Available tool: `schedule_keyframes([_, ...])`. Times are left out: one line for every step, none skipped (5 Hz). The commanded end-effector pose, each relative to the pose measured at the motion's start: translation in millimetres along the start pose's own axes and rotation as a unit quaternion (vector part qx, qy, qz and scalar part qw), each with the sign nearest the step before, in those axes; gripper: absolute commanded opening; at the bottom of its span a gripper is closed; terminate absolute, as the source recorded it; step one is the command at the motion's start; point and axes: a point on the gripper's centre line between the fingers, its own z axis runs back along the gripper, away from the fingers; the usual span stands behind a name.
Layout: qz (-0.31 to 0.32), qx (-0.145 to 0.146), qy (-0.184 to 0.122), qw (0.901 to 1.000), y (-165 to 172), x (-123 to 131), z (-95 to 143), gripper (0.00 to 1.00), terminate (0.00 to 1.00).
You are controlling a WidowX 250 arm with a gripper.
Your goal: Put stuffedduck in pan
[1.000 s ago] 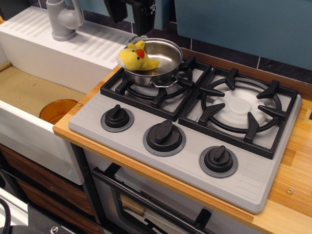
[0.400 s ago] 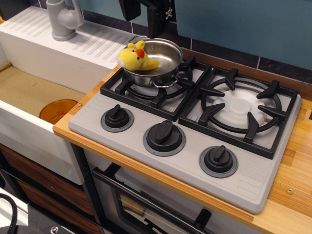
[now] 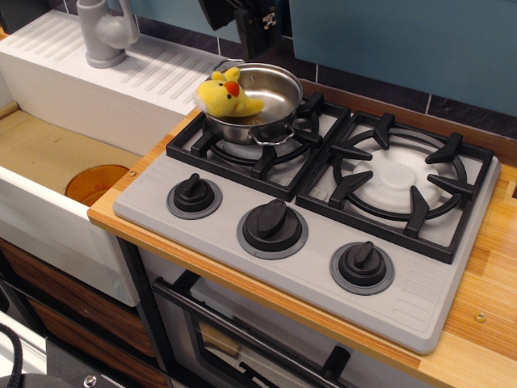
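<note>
Resting in pan [image 3: 262,101], stuffedduck [image 3: 227,94] below, apart from hand [image 3: 257,28].

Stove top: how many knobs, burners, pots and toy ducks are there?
Round black knobs: 3
Black-grated burners: 2
Shiny steel pot: 1
Fuzzy yellow plush duck with orange beak: 1
Total: 7

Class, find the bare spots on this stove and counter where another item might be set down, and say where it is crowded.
Free: the right burner grate, and the wooden counter at the stove's right edge. Crowded: the left burner, taken by the pan with the stuffedduck draped on its rim; the front strip carries three knobs.
</note>
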Motion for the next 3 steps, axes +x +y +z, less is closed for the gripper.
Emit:
schedule_keyframes([-0.011,0.012,-0.012,0.9998,7.5,6.0,23.7,1.00,0.00])
schedule_keyframes([-0.006,0.025,0.011,0.9996,7.2,3.8,22.5,1.00,0.00])
schedule_keyframes([0.000,0.024,0.035,0.9991,10.6,2.7,17.3,1.00,1.00])
